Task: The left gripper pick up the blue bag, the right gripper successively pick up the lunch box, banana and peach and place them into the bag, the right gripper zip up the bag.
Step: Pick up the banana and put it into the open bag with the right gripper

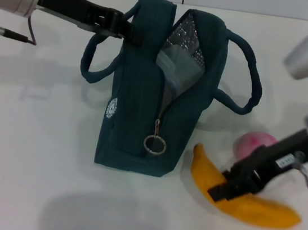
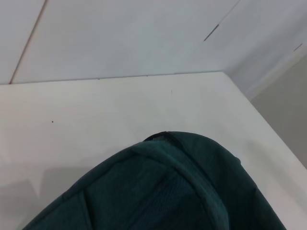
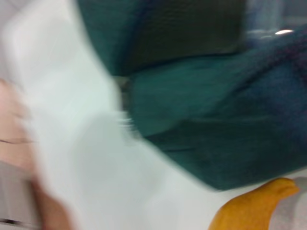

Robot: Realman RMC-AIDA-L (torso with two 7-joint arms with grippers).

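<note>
Head view shows the blue bag (image 1: 138, 107) standing upright on the white table (image 1: 24, 149), zipper partly open with the silver lining and the clear lunch box (image 1: 177, 67) showing inside. Left gripper (image 1: 123, 27) is clamped shut on the bag's top edge near 1 handle. Right gripper (image 1: 224, 191) sits down over the banana (image 1: 250, 207), which lies just right of the bag, and its fingers have got hold of it, but I can't tell how wide they are. Peach (image 1: 255, 142) is right behind the banana, partly hidden by the arm. Right wrist view is a blur of teal fabric and the banana's tip (image 3: 254, 206).
</note>
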